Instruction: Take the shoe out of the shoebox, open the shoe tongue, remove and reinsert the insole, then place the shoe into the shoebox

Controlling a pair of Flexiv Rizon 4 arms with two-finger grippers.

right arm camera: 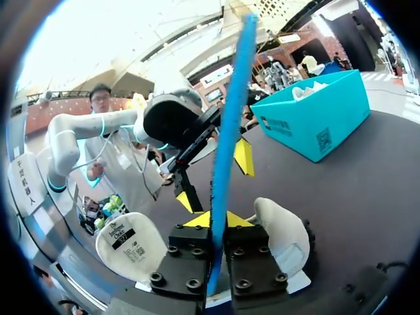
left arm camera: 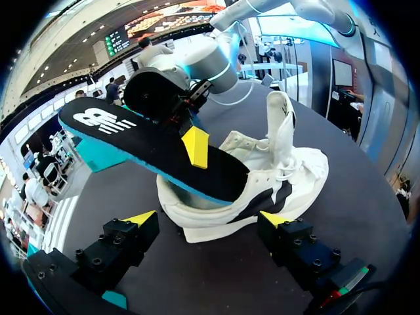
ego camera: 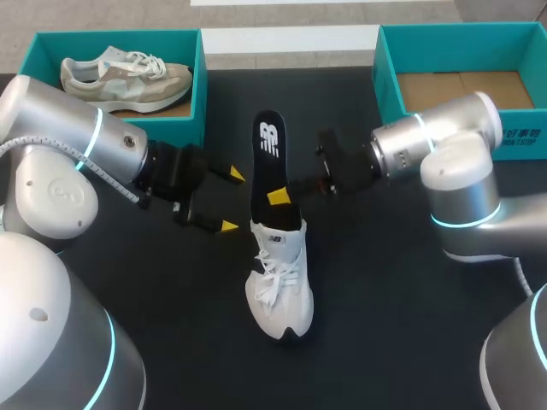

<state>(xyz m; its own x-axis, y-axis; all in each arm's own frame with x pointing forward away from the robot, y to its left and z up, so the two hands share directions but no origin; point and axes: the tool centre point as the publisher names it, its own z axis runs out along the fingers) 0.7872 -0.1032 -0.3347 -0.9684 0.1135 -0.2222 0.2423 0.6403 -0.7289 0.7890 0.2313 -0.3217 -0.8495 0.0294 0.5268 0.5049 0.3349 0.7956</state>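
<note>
Right gripper is pinched narrow on the insole, both fingers on its faces. In the right wrist view the insole runs edge-on, a blue strip between the yellow tips.

White shoe sits on its sole mid-counter, toe toward the robot and heel toward the far edge. In the left wrist view the tongue stands pulled up.

One end of the insole is down in the shoe's opening. The rest sticks out, rising over the heel toward the far edge. Its long axis is roughly in line with the shoe's. The grip point is low on the insole, just above the collar.

Left gripper is wide open and holds nothing. It sits just beside the heel on the left, apart from shoe and insole. In its wrist view the shoe lies straight ahead between the spread tips.

Judgement: this is the insole step, either coming out or going back in; cannot tell which. The move runs along that shared axis. The left arm is the one placed to steady the heel.

Empty shoebox is at the far right. The other shoebox, far left, holds a beige sneaker.
</note>
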